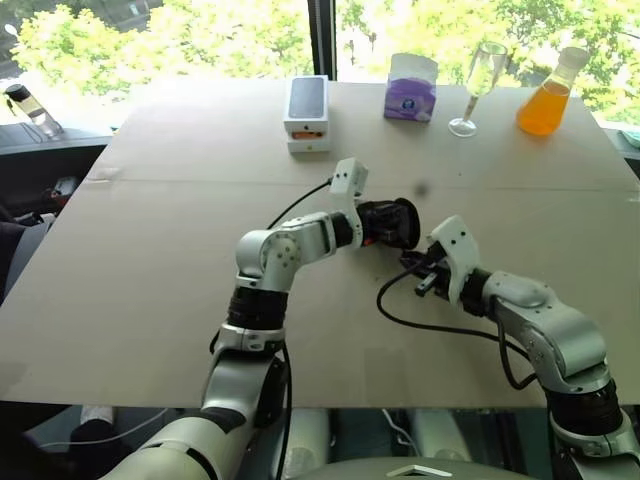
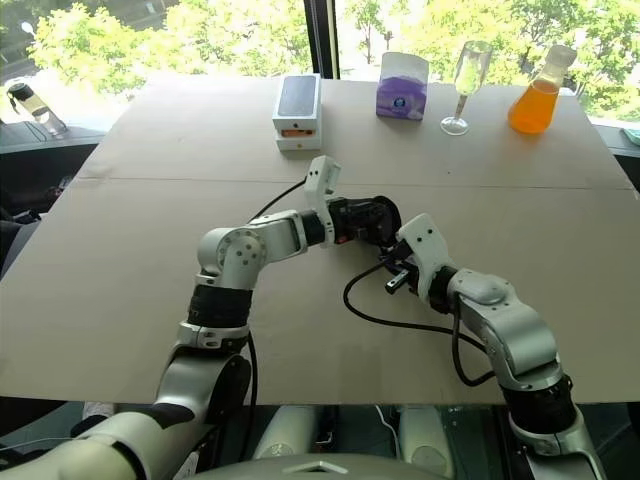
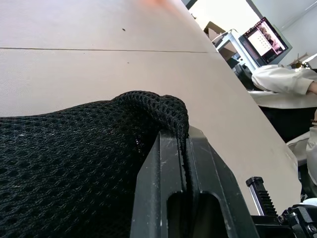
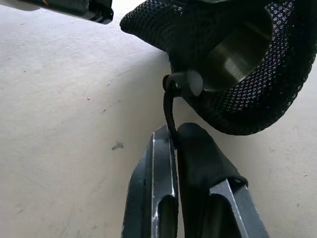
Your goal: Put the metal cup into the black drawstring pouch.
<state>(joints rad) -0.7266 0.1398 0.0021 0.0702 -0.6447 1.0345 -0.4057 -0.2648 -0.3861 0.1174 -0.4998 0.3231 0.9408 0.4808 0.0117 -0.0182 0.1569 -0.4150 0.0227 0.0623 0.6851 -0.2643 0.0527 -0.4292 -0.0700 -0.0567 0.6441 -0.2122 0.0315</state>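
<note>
Black mesh fills our grip: the left gripper is clamped on the pouch's rim, holding it at table centre. Inside the pouch we see the steel cup, its rim toward the open mouth. Our right gripper, at four o'clock of the pouch, is pinched on the cord. At the table's far edge, from eleven to one o'clock, stand a white box, a purple box, a flute and a flask holding orange liquid.
</note>
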